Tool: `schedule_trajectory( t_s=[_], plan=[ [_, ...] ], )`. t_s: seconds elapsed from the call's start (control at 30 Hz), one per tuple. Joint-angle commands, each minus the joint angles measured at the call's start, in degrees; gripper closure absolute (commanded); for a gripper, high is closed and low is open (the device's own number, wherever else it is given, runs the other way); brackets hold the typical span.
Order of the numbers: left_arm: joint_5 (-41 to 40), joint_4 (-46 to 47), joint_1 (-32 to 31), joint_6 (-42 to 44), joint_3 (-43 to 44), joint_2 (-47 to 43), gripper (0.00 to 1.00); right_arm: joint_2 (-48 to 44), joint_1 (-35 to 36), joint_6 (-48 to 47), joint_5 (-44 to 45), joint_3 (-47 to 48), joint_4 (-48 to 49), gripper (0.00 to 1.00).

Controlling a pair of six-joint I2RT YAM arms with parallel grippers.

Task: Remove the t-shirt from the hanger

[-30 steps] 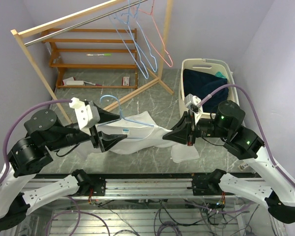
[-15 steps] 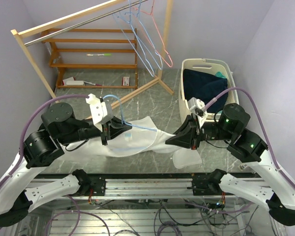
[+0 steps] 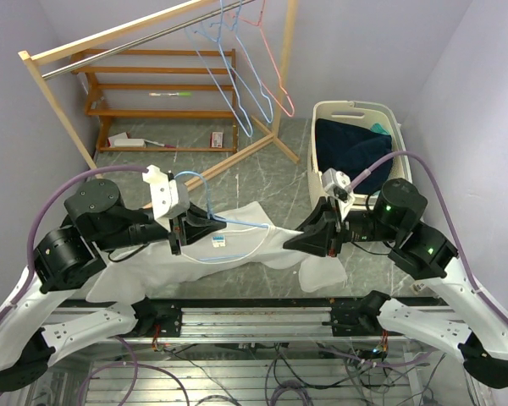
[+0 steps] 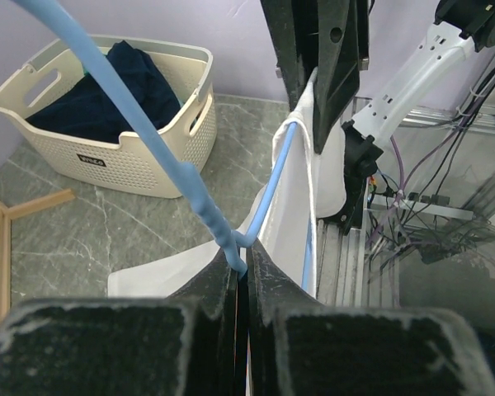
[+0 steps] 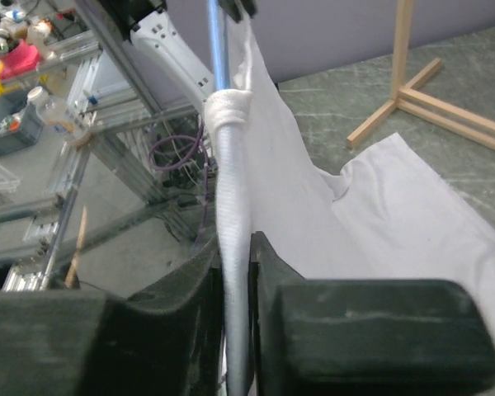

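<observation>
The white t-shirt point(image 3: 148, 269) hangs from my grippers above the floor, still threaded on the blue hanger point(image 3: 241, 222). My left gripper point(image 3: 210, 227) is shut on the hanger's twisted neck, just under the hook. In the left wrist view the hanger point(image 4: 161, 148) rises from the gripper point(image 4: 242, 268), and the t-shirt point(image 4: 293, 214) hangs off its arm. My right gripper point(image 3: 289, 240) is at the shirt's right end. In the right wrist view its jaws point(image 5: 235, 264) sit close round a rolled band of the t-shirt point(image 5: 379, 206), which runs taut up to the hanger's tip point(image 5: 219, 49).
A cream laundry basket point(image 3: 356, 110) holding dark clothes stands at the back right, also in the left wrist view point(image 4: 107, 157). A wooden clothes rack point(image 3: 110, 38) with several empty wire hangers point(image 3: 254, 85) and low shelves fills the back left. The metal rail point(image 3: 254, 317) runs along the near edge.
My left gripper has closed on the hanger's neck. The shirt has slid down and spread toward the near left. The right gripper shifted slightly lower and its jaws eased.
</observation>
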Motion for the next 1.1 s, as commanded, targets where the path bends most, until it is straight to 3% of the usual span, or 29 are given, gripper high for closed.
schedule_trajectory(
  t_s=[0.0,0.1,0.27,0.33,0.37,0.47,0.77,0.93,1.07],
  plan=[
    [0.57,3.89,-0.24,-1.5,3.28,-1.1,0.93,-0.05,0.19,-0.81,3.5,-1.83,-0.19,0.7],
    [-2.04,1.89,-0.2,-1.0,4.43,-2.98,0.93,-1.52,0.18,-1.96,4.82,-2.83,-2.47,0.45],
    [-5.23,-0.94,-0.19,-0.85,6.03,-5.42,0.93,-5.27,0.19,-1.23,8.45,-5.02,-3.66,0.41],
    [-5.79,-2.26,-0.19,-0.68,6.44,-5.88,0.93,-6.27,0.22,-1.03,9.48,-5.21,-4.06,0.48],
    [-6.13,-2.65,-0.22,-0.72,6.55,-6.07,0.93,-6.54,0.23,-0.85,10.74,-5.1,-4.33,0.57],
    [-6.63,-3.51,-0.25,-0.72,6.28,-6.75,0.93,-7.36,0.21,-0.06,19.0,-3.41,-5.99,1.0],
    [-9.74,-4.55,-0.22,-2.0,1.47,-11.24,0.93,-13.99,0.19,6.29,55.56,-0.29,-8.14,1.0],
    [-11.26,-4.55,-0.18,-2.57,-0.89,-13.2,0.93,-17.67,0.21,8.47,64.07,0.38,-10.18,1.0],
    [-11.89,-3.54,-0.18,-2.57,-2.14,-13.71,0.93,-15.35,0.19,9.06,63.09,2.03,-13.89,1.0]
  ],
)
